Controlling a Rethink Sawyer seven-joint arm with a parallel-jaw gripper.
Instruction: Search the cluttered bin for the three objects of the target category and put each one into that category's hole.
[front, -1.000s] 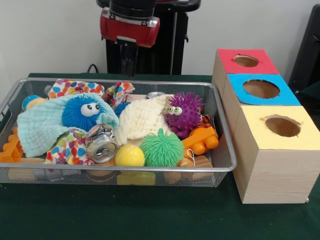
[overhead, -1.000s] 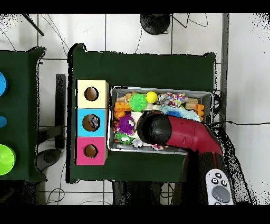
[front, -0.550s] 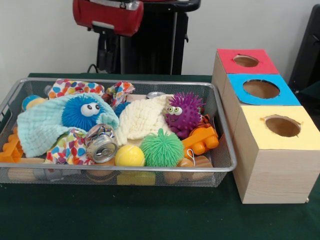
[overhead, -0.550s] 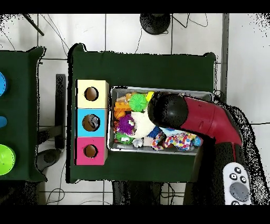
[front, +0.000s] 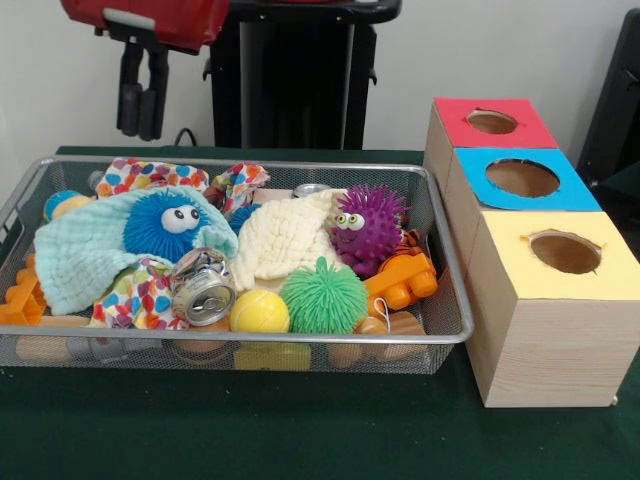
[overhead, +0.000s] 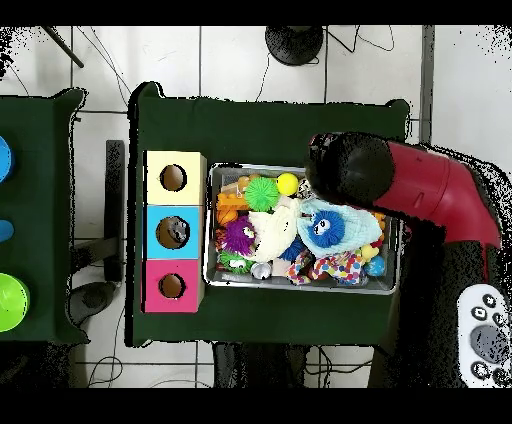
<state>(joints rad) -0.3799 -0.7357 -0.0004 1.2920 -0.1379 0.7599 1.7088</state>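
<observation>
1. The front view sits low and close across the green table (front: 300, 430), looking down at a slant at the wire bin (front: 440, 330) and the three boxes (front: 545, 330) to its right.
2. The overhead view looks straight down from high up, taking in table, floor and a neighbouring table.
3. Both share the bin (overhead: 394, 285) and boxes (overhead: 155, 232), turned half round.

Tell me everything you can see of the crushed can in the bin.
The can is silver metal, dented and crumpled, lying on its side with its round end and pull tab facing the front view's camera. It rests near the bin's front wall on a dotted cloth, against the yellow ball, just below the blue cloth. Nothing grips it.
</observation>
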